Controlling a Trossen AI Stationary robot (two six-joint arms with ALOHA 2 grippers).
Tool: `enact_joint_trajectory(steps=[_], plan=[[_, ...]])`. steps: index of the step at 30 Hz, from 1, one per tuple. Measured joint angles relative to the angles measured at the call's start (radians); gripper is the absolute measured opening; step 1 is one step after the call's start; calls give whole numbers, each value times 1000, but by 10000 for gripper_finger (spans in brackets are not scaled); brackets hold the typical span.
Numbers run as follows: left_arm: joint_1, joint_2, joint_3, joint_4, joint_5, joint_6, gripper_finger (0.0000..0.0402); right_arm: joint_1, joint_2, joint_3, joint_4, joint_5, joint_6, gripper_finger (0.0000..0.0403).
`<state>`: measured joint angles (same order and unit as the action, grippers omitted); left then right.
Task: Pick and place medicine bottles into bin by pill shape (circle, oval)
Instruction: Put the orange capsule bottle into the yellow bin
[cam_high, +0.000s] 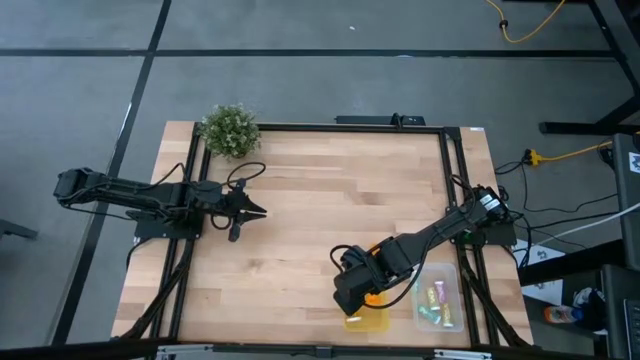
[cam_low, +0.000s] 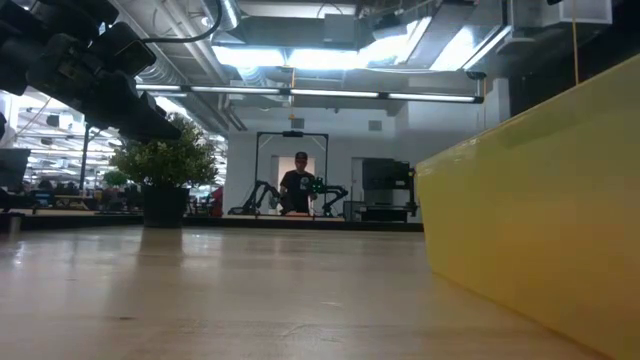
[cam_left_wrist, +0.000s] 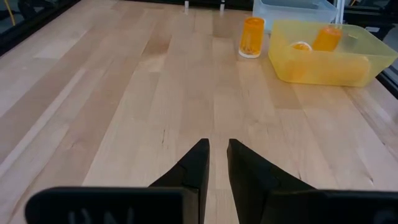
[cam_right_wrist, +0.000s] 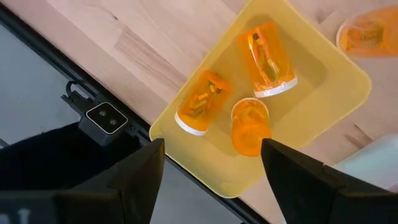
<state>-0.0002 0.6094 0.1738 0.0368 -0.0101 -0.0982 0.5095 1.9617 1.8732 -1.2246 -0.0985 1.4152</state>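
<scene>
A yellow bin (cam_right_wrist: 311, 81) at the table's near edge holds three translucent orange medicine bottles: two lie on their sides (cam_right_wrist: 200, 102) (cam_right_wrist: 267, 59), and one (cam_right_wrist: 249, 127) stands tilted between them. My right gripper (cam_right_wrist: 211, 155) hangs open above the bin (cam_high: 368, 318), touching nothing. Another orange bottle (cam_left_wrist: 252, 37) stands upright on its white cap on the table just beyond the bin's far side. A clear bin (cam_high: 438, 295) beside the yellow one holds several small coloured tubes with pale ends. My left gripper (cam_left_wrist: 217, 155) is slightly open and empty over the table's left part (cam_high: 250, 212).
A leafy green plant (cam_high: 229, 130) stands at the far left corner. A black frame (cam_high: 440, 128) runs along the table's edges. The wide middle of the wooden top (cam_high: 330, 200) is bare. A person (cam_low: 300, 185) stands in the room beyond the table.
</scene>
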Motion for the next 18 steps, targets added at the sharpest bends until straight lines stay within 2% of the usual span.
enact_joint_trajectory(steps=[4, 18], plan=[[0, 0, 0, 0, 0, 0, 51, -4, 0, 0, -30, 4, 44, 268], [0, 0, 0, 0, 0, -3, 51, -16, -29, -1, -209, 27, 18, 268]])
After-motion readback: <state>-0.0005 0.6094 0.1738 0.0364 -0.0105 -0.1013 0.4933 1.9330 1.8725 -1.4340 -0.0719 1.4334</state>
